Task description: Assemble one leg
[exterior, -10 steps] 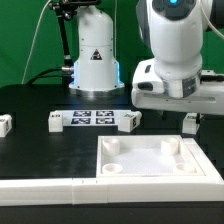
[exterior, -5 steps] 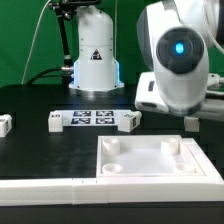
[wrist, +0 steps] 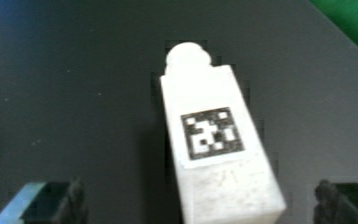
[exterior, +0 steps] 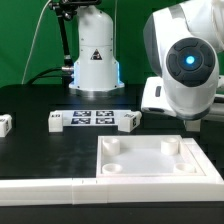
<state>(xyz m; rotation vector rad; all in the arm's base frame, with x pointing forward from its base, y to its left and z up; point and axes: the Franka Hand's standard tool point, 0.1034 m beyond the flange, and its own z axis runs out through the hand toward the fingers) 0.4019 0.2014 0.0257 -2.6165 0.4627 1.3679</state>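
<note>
In the exterior view, the black tabletop (exterior: 40,150) carried the marker board (exterior: 92,118) near the middle. A small white leg (exterior: 55,122) sat just beside its left end and another leg (exterior: 128,120) just beside its right end. A third leg (exterior: 5,124) sat well apart at the far left edge of the view. The large white square panel (exterior: 150,160) lay near and to the right, behind a white rail (exterior: 40,185). The arm (exterior: 185,70) bulked over the right side and covered whatever lay under its wrist. A white pedestal (exterior: 95,60) stood at the far side before a green backdrop (exterior: 20,40).

In the wrist view, the leg (wrist: 208,130) lay flat on the tabletop (wrist: 69,80), its tagged face up and its rounded end pointing away from the wrist. The fingers (wrist: 44,202) were released and spread wide. They stood on either side of the leg's nearer end, with dark gaps between them and it.
</note>
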